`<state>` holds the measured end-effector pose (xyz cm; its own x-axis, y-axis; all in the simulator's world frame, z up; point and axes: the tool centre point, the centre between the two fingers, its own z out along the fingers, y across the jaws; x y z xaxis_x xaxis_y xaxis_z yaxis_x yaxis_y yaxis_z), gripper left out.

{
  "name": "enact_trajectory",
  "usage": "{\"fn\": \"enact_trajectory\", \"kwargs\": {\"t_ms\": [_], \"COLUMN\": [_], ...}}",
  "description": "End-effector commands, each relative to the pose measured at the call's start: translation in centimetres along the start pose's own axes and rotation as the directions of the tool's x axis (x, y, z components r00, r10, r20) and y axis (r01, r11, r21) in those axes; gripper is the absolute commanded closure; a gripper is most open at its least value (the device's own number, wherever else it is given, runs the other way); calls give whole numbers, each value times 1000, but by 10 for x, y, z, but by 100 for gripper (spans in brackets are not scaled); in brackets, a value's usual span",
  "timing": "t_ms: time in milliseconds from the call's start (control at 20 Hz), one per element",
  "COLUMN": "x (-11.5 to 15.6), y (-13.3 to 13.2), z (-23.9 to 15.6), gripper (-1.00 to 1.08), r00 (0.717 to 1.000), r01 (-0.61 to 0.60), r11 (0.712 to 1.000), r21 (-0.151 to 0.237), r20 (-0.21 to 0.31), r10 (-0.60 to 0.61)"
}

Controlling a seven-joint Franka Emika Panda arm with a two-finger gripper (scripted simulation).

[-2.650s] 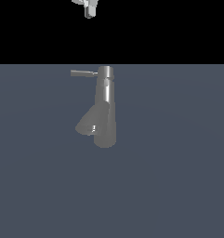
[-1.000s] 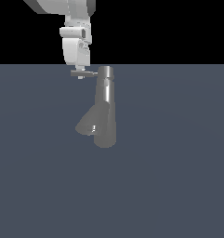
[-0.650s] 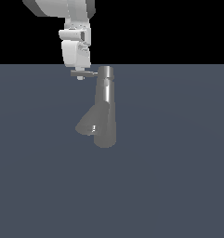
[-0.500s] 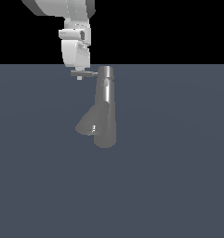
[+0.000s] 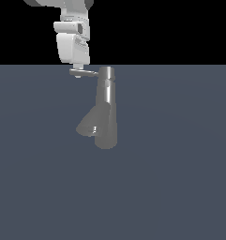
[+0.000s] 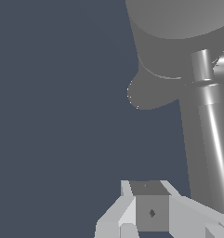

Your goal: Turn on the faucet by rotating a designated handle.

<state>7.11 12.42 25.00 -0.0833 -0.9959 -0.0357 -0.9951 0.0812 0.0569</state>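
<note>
1. The faucet (image 5: 106, 112) stands upright on the grey desk (image 5: 180, 178), near the middle of the exterior view, with its thick conical spout (image 5: 89, 123) branching down toward that view's left.
2. The handle (image 5: 88, 72) is a thin rod sticking out sideways from the top cap toward the exterior view's left.
3. The tool (image 5: 77, 73) hangs at the handle's outer end, touching or just beside it; whether its jaws are parted or closed cannot be told.
4. In the wrist view the handle (image 6: 211, 139) runs alongside the tool's pale housing (image 6: 150, 211).
</note>
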Motion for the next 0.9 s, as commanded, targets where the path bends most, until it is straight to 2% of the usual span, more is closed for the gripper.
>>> {"fn": "enact_trajectory", "kwargs": {"t_ms": [0,750,850], "x": [-1,-3,4], "y": [10,55,47], "z": [-2,-21,-24], "gripper": [108,108,108], "r00": [1000,1000,1000], "r01": [2,1,-10], "r11": [1000,1000,1000], "r21": [-6,-6,7], "r20": [-1,-1,0], "r10": [-2,-1,10]}}
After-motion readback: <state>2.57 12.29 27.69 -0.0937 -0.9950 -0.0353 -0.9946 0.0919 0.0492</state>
